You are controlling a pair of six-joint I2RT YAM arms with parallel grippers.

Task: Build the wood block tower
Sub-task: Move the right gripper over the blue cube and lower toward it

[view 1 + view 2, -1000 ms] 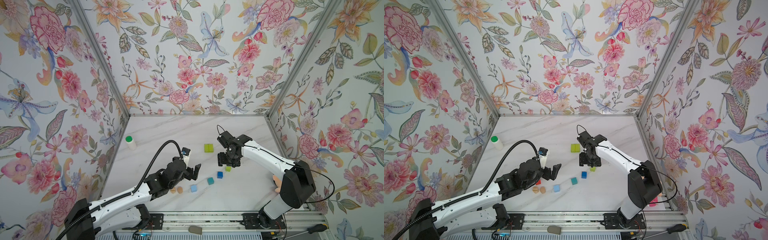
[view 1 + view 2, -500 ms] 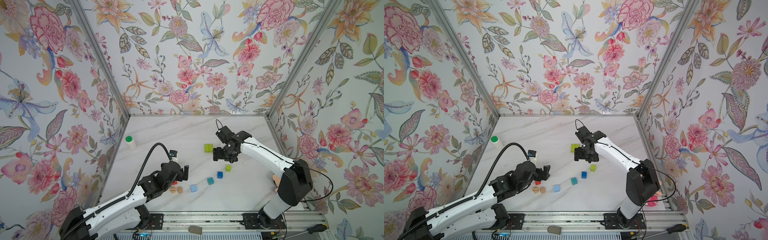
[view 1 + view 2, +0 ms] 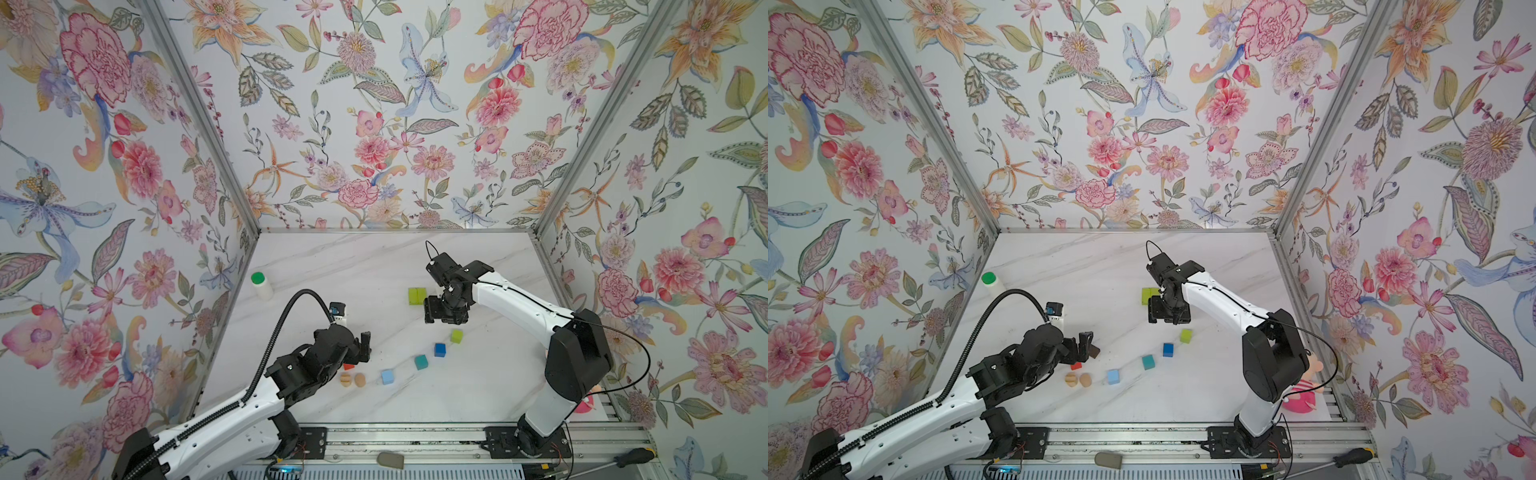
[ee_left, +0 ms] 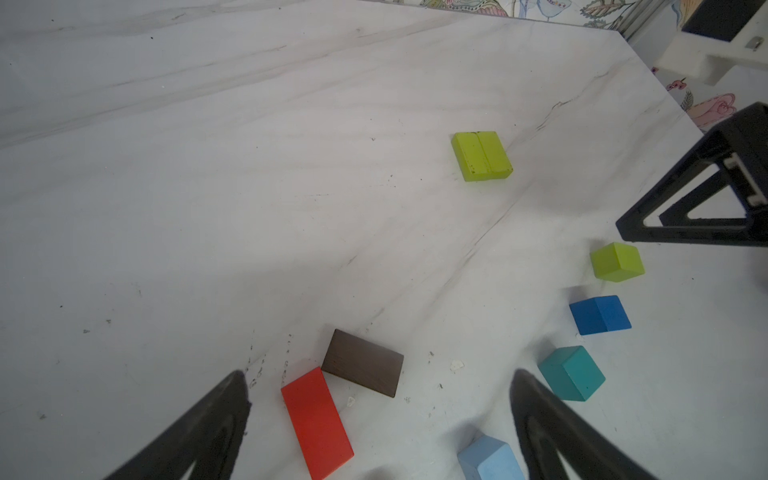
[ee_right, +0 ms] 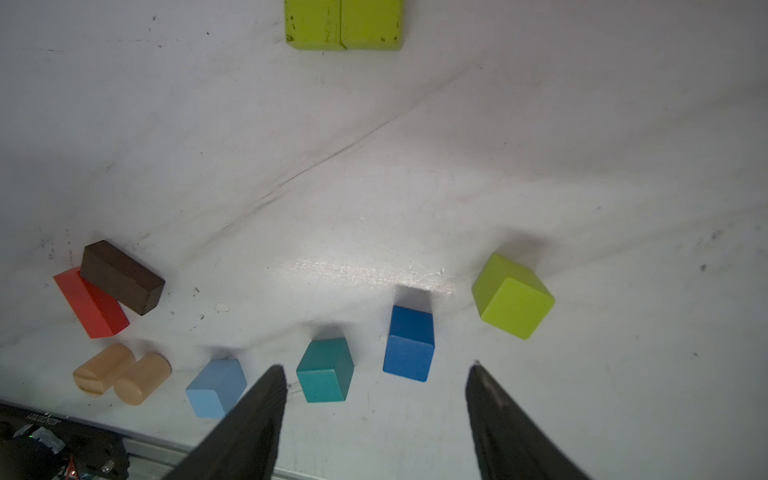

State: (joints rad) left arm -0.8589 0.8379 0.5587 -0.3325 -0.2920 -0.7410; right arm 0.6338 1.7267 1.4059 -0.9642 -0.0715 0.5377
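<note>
Two lime-green blocks (image 3: pixel 417 296) lie side by side mid-table, shown as well in the right wrist view (image 5: pixel 344 25). In a row toward the front left sit a lime cube (image 3: pixel 456 336), blue cube (image 3: pixel 439 349), teal cube (image 3: pixel 421 362), light-blue cube (image 3: pixel 387 377) and two tan rounded pieces (image 3: pixel 352 379). A red oblong (image 4: pixel 316 424) and a dark-brown oblong (image 4: pixel 362 363) lie touching. My left gripper (image 4: pixel 380 380) hovers open over these two. My right gripper (image 5: pixel 376 368) is open and empty, raised between the lime pair and the lime cube.
A white bottle with a green cap (image 3: pixel 262 284) stands at the left wall. A pink plush doll (image 3: pixel 1302 399) lies at the front right behind the right arm's base. Floral walls close three sides. A screwdriver (image 3: pixel 631 457) rests on the front rail.
My left gripper has drawn back leftward to above the red and dark-brown oblongs. My right gripper has shifted slightly left and back, away from the lone lime cube.
</note>
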